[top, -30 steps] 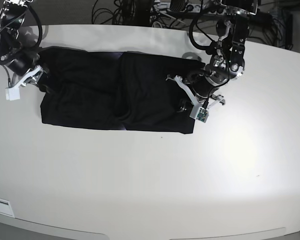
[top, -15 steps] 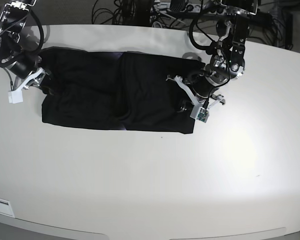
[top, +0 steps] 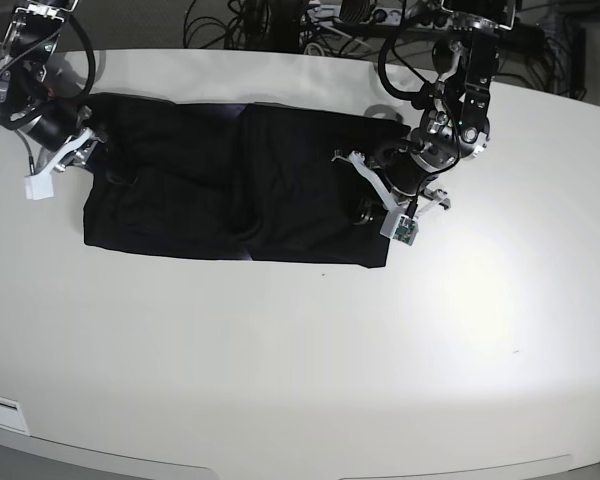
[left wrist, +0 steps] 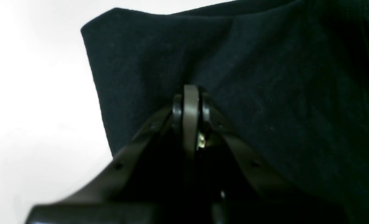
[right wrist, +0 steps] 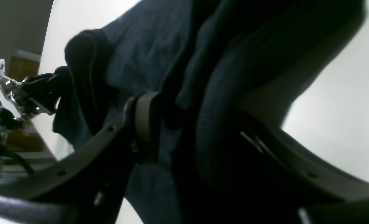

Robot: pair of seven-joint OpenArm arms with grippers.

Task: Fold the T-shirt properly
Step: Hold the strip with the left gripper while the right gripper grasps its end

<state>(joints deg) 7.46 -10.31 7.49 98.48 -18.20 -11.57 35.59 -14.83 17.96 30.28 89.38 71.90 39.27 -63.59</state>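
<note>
From here I read the T-shirt [top: 230, 190] as partway folded: it lies on the white surface [top: 310, 370] as a long black band, plain side up, no sleeves sticking out, with a crease running across its middle. I judge the lengthwise folds done; what remains is bringing one end over the other to make a compact packet, then smoothing it.

My left gripper [left wrist: 187, 102] sits at the shirt's end nearest the cable clutter [top: 310, 20], jaws pressed together on a pinch of black cloth just in from the corner; the fabric puckers around the tips. My right gripper [right wrist: 184, 118] is at the opposite end of the shirt, jaws spread wide with a thick bunched roll of cloth between them. They are open around that bundle and do not grip it.

Only my left gripper's end looks to be in hand, so the crosswise fold is not ready yet.
</note>
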